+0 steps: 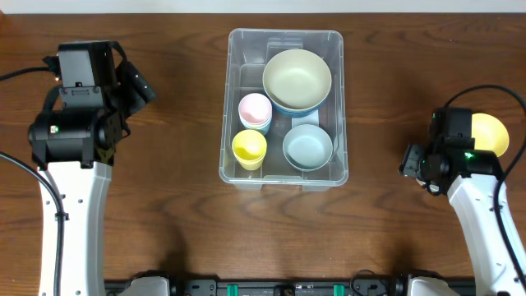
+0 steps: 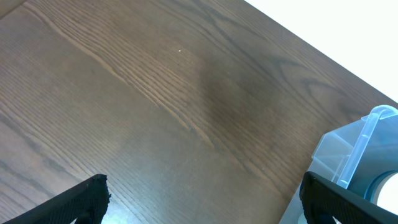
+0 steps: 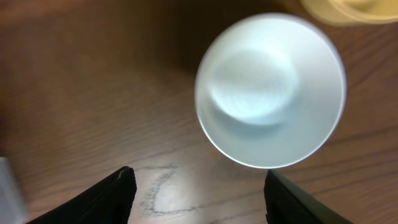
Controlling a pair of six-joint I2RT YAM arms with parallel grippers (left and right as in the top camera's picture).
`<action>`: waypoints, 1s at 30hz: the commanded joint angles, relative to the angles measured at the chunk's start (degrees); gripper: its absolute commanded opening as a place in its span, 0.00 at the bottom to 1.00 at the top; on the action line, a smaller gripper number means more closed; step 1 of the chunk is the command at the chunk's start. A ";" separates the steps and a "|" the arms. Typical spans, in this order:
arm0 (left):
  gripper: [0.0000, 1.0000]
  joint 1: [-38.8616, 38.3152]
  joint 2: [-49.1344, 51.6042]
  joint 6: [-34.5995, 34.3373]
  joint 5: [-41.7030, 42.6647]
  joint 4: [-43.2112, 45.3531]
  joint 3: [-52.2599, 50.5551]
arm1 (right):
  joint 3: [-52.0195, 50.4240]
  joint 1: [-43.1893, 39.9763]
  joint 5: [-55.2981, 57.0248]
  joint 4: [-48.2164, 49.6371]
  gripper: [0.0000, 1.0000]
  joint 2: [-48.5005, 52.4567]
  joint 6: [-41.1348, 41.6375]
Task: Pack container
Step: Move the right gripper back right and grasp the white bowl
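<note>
Dark wood-grain table [image 1: 164, 214] carried the clear plastic container [image 1: 229, 115] at centre; at my right stood a yellow bowl [image 1: 491, 131] and, near it, a pale blue cup [image 3: 270, 90].

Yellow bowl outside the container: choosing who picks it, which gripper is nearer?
Right. The right gripper is just beside the yellow bowl; the left gripper is far off, beyond the container.

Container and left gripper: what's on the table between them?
Nothing. In the overhead view only bare table lies between the left gripper and the container; the left wrist view shows the same bare wood up to the container's corner.
</note>
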 commanded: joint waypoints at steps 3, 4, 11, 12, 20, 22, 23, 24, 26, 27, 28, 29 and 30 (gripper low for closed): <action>0.98 0.20 0.26 -0.09 -0.90 -0.13 0.68 | -1.86 -2.58 1.40 2.45 0.66 4.22 1.25; 0.98 0.20 0.26 -0.09 -0.90 -0.13 0.68 | -1.88 -2.62 1.40 2.99 0.66 5.07 1.22; 0.98 0.20 0.26 -0.11 -0.90 -0.13 0.68 | -1.86 -2.64 1.66 10.64 0.65 11.45 -1.22; 0.98 0.20 0.26 -0.09 -0.90 -0.13 0.68 | -1.86 -2.64 1.92 11.43 0.65 12.26 -1.36; 0.98 0.20 0.26 -0.11 -0.90 -0.13 0.68 | -1.86 -2.64 4.44 13.05 0.64 17.97 -1.84; 0.98 0.20 0.26 -0.09 -0.90 -0.13 0.68 | -1.86 -2.64 4.42 13.42 0.63 18.84 -1.84; 0.98 0.20 0.26 -0.09 -0.90 -0.11 0.68 | -1.86 -2.64 4.44 13.42 0.63 19.08 -1.84; 0.98 0.20 0.26 -0.11 -0.90 -0.13 0.68 | -1.86 -2.64 4.44 13.42 0.61 19.12 -1.86; 0.98 0.20 0.26 -0.11 -0.90 -0.13 0.68 | -1.86 -2.64 4.42 13.44 0.49 19.12 -1.84; 0.98 0.20 0.26 -0.11 -0.90 -0.13 0.68 | -1.86 -2.64 4.42 13.44 0.41 19.12 -1.86; 0.98 0.20 0.26 -0.11 -0.90 -0.13 0.68 | -1.86 -2.64 4.42 13.44 0.35 19.12 -1.84; 0.98 0.20 0.26 -0.11 -0.90 -0.13 0.68 | -1.86 -2.64 4.42 13.42 0.29 19.12 -1.84; 0.98 0.20 0.26 -0.11 -0.90 -0.13 0.68 | -1.86 -2.64 4.42 13.40 0.24 19.12 -1.86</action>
